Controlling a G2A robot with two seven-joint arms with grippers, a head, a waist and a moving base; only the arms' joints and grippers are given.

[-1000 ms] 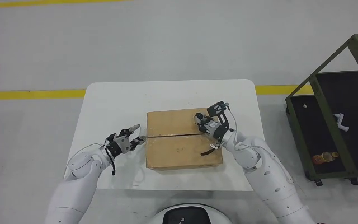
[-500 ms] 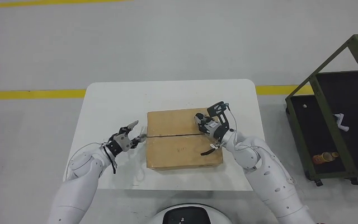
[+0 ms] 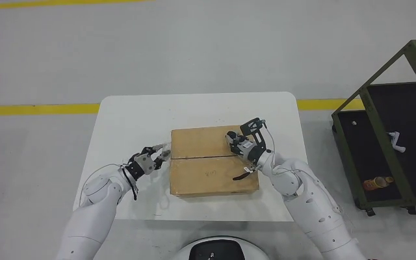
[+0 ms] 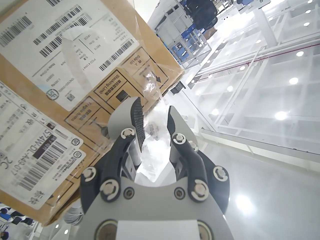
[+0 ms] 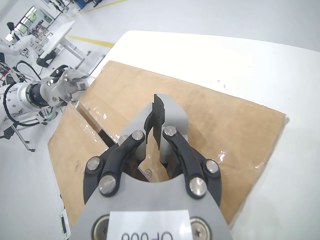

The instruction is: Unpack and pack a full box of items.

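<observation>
A brown cardboard box [image 3: 211, 162] with shipping labels on its side [image 4: 75, 51] sits mid-table, flaps down and a dark gap along the centre seam [image 5: 100, 131]. My left gripper [image 3: 162, 154] is at the box's left end by the seam, closing on a crumpled strip of clear tape [image 4: 152, 131] that runs from the box's top edge. The right wrist view shows it too, as the left gripper [image 5: 80, 82] with film around its tips. My right gripper [image 3: 231, 138] hovers over the box top near the right end of the seam, shut with nothing in it [image 5: 156, 111].
The white table [image 3: 130, 123] has bare surface on the far side and left of the box. A dark green cart [image 3: 377, 143] stands on the floor to the right, with a bottle [image 3: 378, 182] in it.
My left gripper has stayed at the box's left end, and its fingers have drawn closer together on the tape. The right arm has stayed still.
</observation>
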